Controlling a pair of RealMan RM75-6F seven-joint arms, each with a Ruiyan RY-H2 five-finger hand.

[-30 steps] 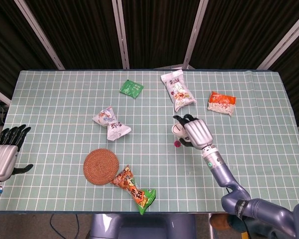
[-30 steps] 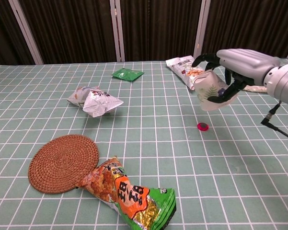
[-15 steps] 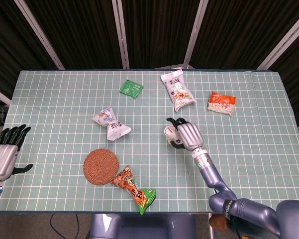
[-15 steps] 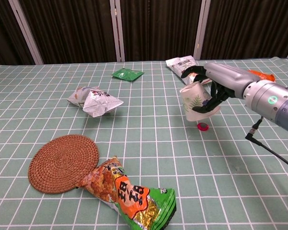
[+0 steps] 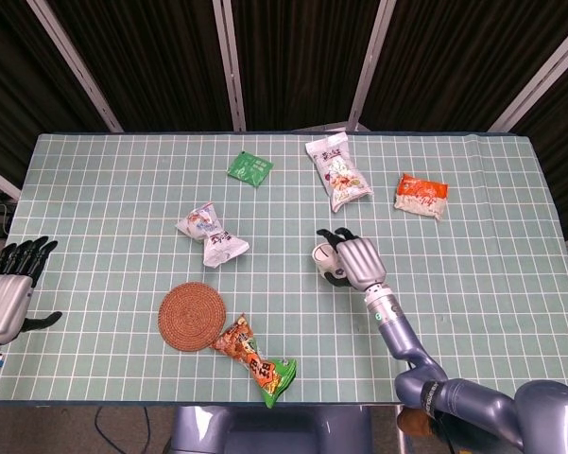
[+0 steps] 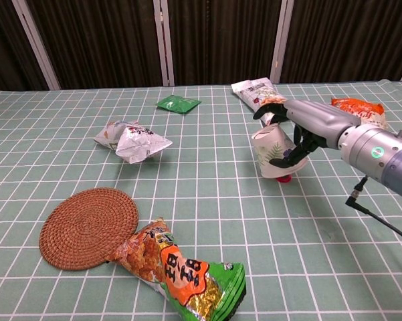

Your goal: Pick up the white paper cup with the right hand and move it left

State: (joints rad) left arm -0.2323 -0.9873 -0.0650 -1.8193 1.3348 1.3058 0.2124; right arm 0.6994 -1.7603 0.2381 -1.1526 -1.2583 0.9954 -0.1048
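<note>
The white paper cup (image 6: 270, 152) with a green leaf print is held tilted near the table's middle, and its rim (image 5: 321, 253) shows in the head view. My right hand (image 6: 306, 129) grips it from the right, fingers curled around its side; the same hand (image 5: 355, 261) shows in the head view. A small red cap (image 6: 285, 177) peeks out at the cup's base. Whether the cup touches the table I cannot tell. My left hand (image 5: 8, 295) rests open off the table's left edge, holding nothing.
A round woven coaster (image 5: 191, 316) and an orange-green snack bag (image 5: 255, 360) lie front left. A silver wrapper (image 5: 212, 235), a green packet (image 5: 249, 168), a white snack bag (image 5: 338, 173) and an orange packet (image 5: 421, 195) are spread across the far half.
My right hand carried the cup to the left and lower, down to about the table surface over the red cap. The left hand stayed still.
</note>
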